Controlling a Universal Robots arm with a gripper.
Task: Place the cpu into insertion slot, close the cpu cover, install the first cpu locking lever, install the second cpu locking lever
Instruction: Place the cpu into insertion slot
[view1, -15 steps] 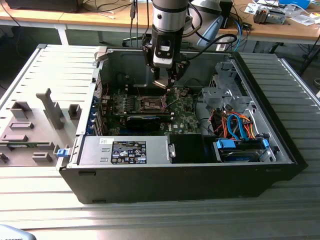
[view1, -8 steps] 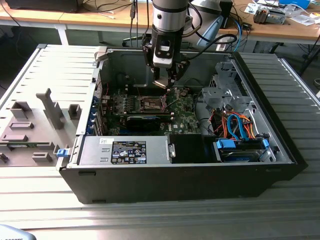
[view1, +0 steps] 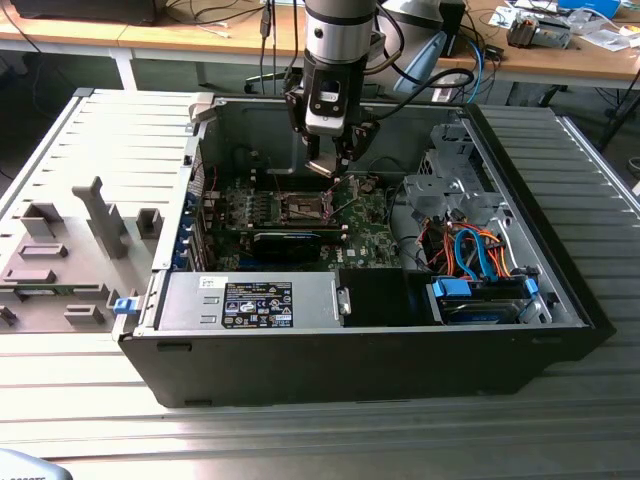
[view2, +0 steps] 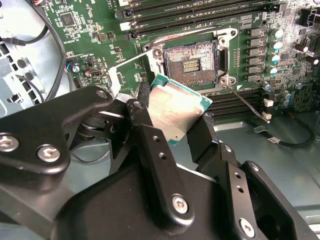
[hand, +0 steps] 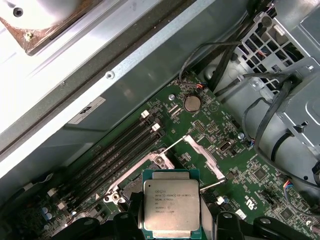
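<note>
Fixture tray sat on the exterior view's left, with the open computer case beside it. Gripper hung mid-case over the green board, clamped on the cpu by its edges. Cpu was near the insertion slot, not seated. Slot was bare, and the cpu cover stood swung open beside it. Orange and blue cables lay on the exterior view's right.

You're in a workshop-style lab: an open black metal computer case on a ribbed grey metal worktop, with cable-strewn wooden desks behind.
</note>
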